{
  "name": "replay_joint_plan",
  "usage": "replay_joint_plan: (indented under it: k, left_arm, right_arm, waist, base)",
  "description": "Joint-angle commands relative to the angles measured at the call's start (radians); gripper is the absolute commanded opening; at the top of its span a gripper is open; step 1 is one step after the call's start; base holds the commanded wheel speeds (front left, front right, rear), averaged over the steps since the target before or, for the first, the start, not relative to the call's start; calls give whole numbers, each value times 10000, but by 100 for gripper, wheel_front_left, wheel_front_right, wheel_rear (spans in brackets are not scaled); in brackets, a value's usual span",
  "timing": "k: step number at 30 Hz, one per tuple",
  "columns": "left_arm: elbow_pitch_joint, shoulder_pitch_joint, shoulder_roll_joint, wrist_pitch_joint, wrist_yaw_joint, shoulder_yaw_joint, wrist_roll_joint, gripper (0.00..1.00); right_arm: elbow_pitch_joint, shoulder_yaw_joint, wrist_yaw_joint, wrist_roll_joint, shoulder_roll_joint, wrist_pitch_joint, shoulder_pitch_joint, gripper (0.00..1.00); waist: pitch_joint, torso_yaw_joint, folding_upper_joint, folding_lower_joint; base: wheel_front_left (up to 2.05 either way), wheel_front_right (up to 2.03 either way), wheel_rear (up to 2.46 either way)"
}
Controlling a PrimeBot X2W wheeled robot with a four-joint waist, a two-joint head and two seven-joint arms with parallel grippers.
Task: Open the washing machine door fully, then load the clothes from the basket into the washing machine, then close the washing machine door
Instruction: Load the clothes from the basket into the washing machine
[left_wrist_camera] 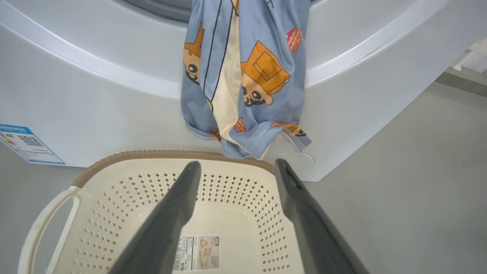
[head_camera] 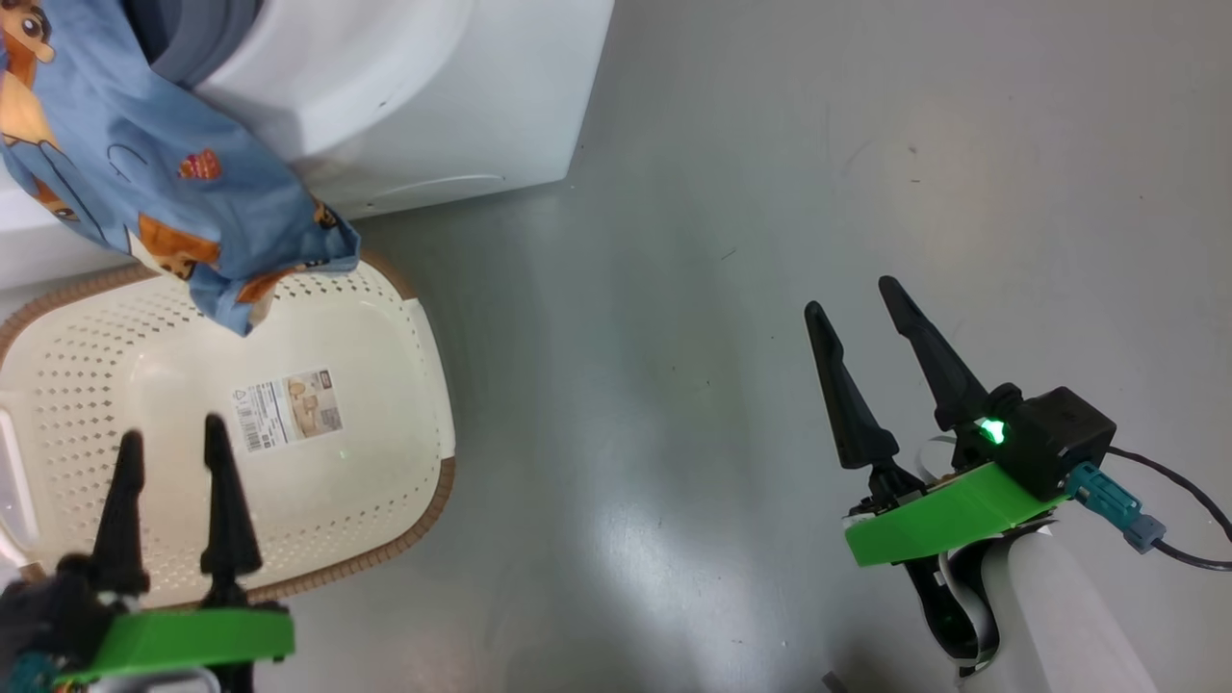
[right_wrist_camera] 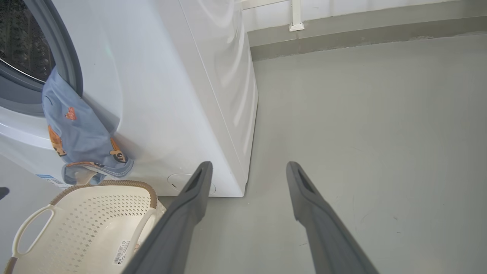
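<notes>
A big white front-loading washing machine (head_camera: 414, 106) stands on a smooth grey floor (head_camera: 674, 289). At its opening, the grey-blue rubber seal (head_camera: 207, 38) and a part of the dark perforated steel drum (right_wrist_camera: 19, 38) show. The clothes, light blue fabric printed with orange-brown cartoon bears and a pale lining (head_camera: 144, 173), hang half out of that opening. They are draped over the seal and down the machine's white front panel. Their lower hem reaches the far rim of the basket; whether it touches that rim I cannot tell.

The small cream-white perforated plastic basket with a brown woven-look rim and side handles (head_camera: 115, 385) sits on the floor directly in front of the machine, close against its base. A white paper sticker (head_camera: 287, 409) lies on the basket's bottom. A small blue label (left_wrist_camera: 28, 144) is stuck low on the machine's front, beside the basket.

The left gripper (head_camera: 171, 429) hangs above the basket on the side away from the machine. Its two dark fingers point toward the machine, stand well apart and hold nothing. The right gripper (head_camera: 852, 295) is over bare floor, off to the right of the machine's front corner and well apart from it. Its fingers are likewise spread wide with nothing between them.
</notes>
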Motion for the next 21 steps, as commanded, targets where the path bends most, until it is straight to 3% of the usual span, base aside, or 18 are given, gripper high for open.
replay_joint_plan:
  k: [1,12,21]
  left_arm:
    - [-218,-61,125,-53,63,255,-39,100]
    - [700,-1606,124,-53,-72,-103,-52,100]
    - [2582,-3512,481,-53,-311,138,-149,100]
  right_arm:
    - [-179,258,16,24,30,-74,193,100]
    - [-165,351,16,133,30,-74,189,100]
    - [-112,429,16,250,30,-74,162,100]
  waist:
    - [-8,-8,0,0]
    - [-78,-187,0,0]
    - [36,-418,0,0]
  base:
    - [0,0,0]
    - [0,0,0]
    - [0,0,0]
